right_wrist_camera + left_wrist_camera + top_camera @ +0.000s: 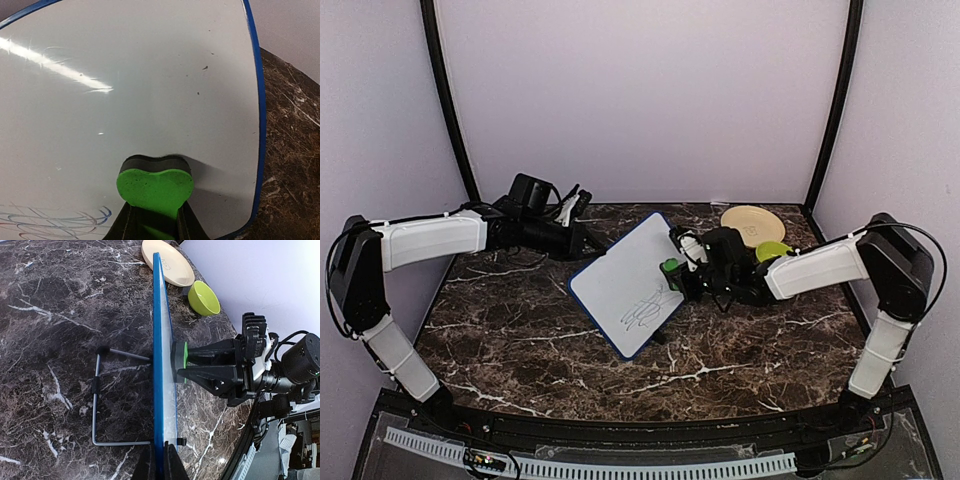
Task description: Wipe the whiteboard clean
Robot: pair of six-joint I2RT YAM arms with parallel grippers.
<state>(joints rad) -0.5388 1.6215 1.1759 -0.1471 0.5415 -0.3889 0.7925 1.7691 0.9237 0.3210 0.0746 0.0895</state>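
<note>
The marble table [520,340] carried all items, with both arm bases at its near edge. The whiteboard [625,275] stood on edge near the middle of the table, and a wire stand [97,400] lay on the table behind its back face. Dark marker lines [645,312] covered the nearest lower part of the writing face; the part above them was plain white, apart from a few small specks seen in the right wrist view. The right gripper [678,275] was clenched on a green eraser [155,185], one finger on each side of it. The dark pad of the eraser was pressed flat against the writing face, just above the marker lines and close to the right-hand blue rim. The left gripper [160,452] reached in from the opposite side and grasped the whiteboard by its rim, with one finger on the writing face and one on the back. A green bowl [772,250] sat on the table beyond the right gripper, near the right wall. A pale round plate [750,222] lay just beside the bowl, at the far right corner of the table.
</note>
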